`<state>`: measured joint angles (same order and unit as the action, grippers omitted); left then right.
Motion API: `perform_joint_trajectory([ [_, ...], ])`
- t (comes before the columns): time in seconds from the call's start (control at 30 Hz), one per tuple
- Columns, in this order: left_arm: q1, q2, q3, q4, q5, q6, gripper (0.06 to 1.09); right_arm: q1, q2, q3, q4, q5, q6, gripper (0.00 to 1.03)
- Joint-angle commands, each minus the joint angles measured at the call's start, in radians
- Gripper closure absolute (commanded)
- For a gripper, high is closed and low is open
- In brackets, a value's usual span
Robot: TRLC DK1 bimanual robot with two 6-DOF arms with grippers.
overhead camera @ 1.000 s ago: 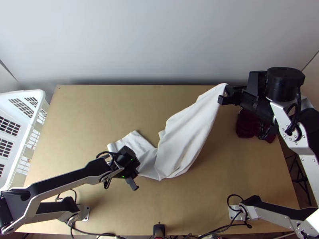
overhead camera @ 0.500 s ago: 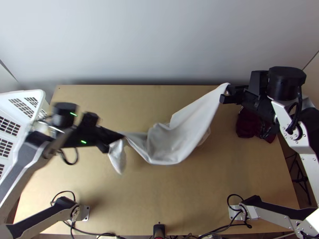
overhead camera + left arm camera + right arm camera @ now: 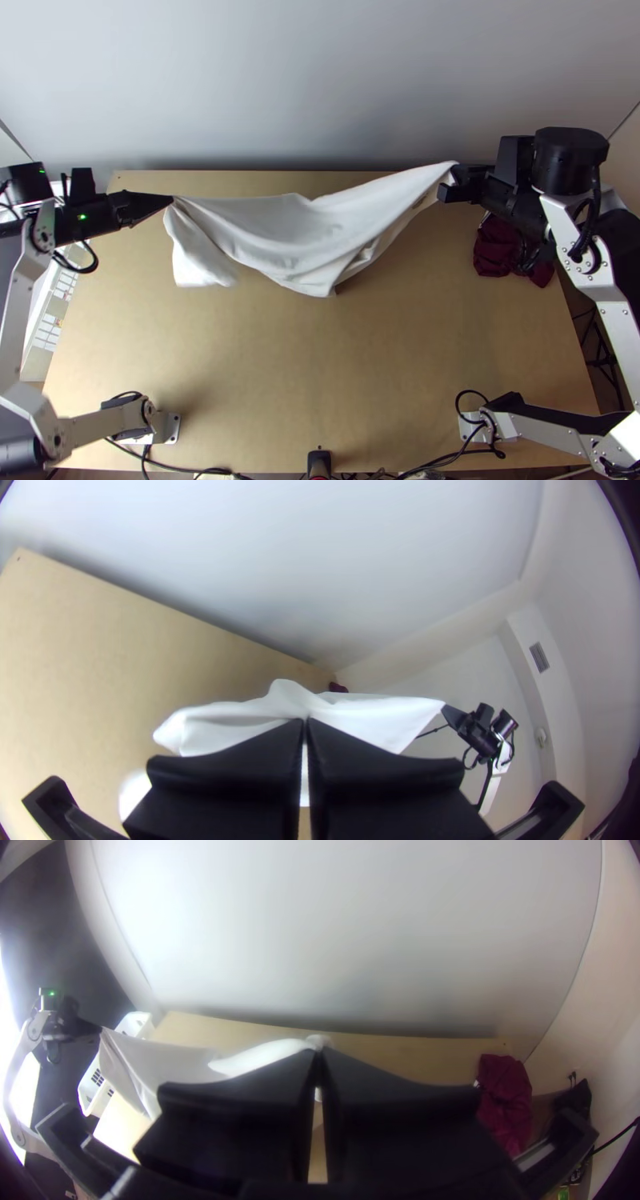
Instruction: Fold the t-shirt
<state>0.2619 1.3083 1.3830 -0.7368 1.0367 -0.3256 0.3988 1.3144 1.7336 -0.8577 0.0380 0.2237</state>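
Pinches one part of the white t-shirt (image 3: 296, 232) in the closed fingers of the left gripper (image 3: 170, 200) near the table's (image 3: 280, 368) far left corner, another in those of the right gripper (image 3: 451, 182) toward the far right corner, holding it in a sagging span between, with dark red cloth (image 3: 498, 250) by the right edge.

Smooth matt white cloth (image 3: 296, 232) above a smooth light wooden table (image 3: 264, 376).
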Motion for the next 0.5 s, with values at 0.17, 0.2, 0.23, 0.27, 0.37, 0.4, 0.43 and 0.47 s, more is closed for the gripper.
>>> perform_joint_trajectory([
  [0.17,0.039,0.282,-0.194,0.114,-0.052,-0.001,0.79,0.002,0.005,-0.051,0.0,-0.001,0.006,1.0],
  [0.2,0.027,0.284,-0.208,0.112,-0.05,0.003,0.52,0.002,0.003,-0.059,0.0,-0.001,0.006,1.0],
  [0.23,0.017,0.276,-0.226,0.112,-0.052,0.01,0.34,0.002,0.002,-0.065,0.0,-0.001,0.008,1.0],
  [0.27,0.011,0.263,-0.243,0.116,-0.052,0.01,0.24,0.002,0.0,-0.071,0.0,-0.001,0.008,1.0],
  [0.37,-0.001,0.207,-0.289,0.12,-0.053,0.017,0.12,0.002,-0.004,-0.085,0.0,-0.001,0.008,1.0],
  [0.4,-0.001,0.189,-0.299,0.123,-0.06,0.019,0.12,0.002,-0.004,-0.086,0.0,-0.001,0.008,1.0],
  [0.43,0.0,0.175,-0.302,0.123,-0.072,0.019,0.12,0.002,-0.006,-0.089,0.0,-0.001,0.008,1.0],
  [0.47,0.005,0.16,-0.305,0.12,-0.086,0.025,0.12,0.002,-0.009,-0.091,0.0,-0.001,0.008,1.0],
])
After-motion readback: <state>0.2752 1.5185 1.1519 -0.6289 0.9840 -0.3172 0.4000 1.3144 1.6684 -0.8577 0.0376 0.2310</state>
